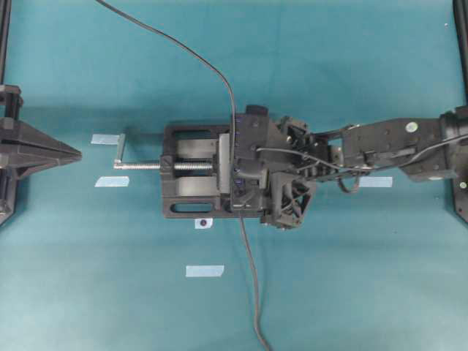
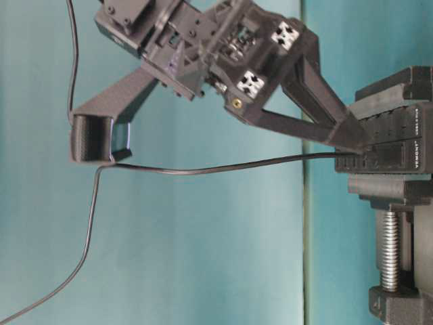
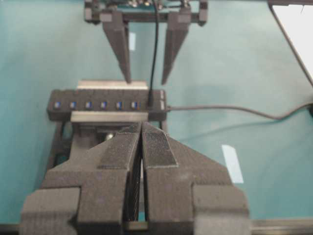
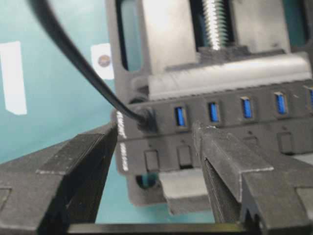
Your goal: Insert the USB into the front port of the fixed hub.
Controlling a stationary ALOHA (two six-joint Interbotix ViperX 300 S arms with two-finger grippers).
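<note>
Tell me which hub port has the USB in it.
The end port on the hub, left of the row in the right wrist view: a black plug fills it, the others show blue.

One hub, one vise, two cables, four tape strips

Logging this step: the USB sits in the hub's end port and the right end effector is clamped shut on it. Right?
Not quite. The USB does sit in the end port of the hub, but the right end effector stands open around it, fingers apart and not clamped, as the right wrist view shows.
</note>
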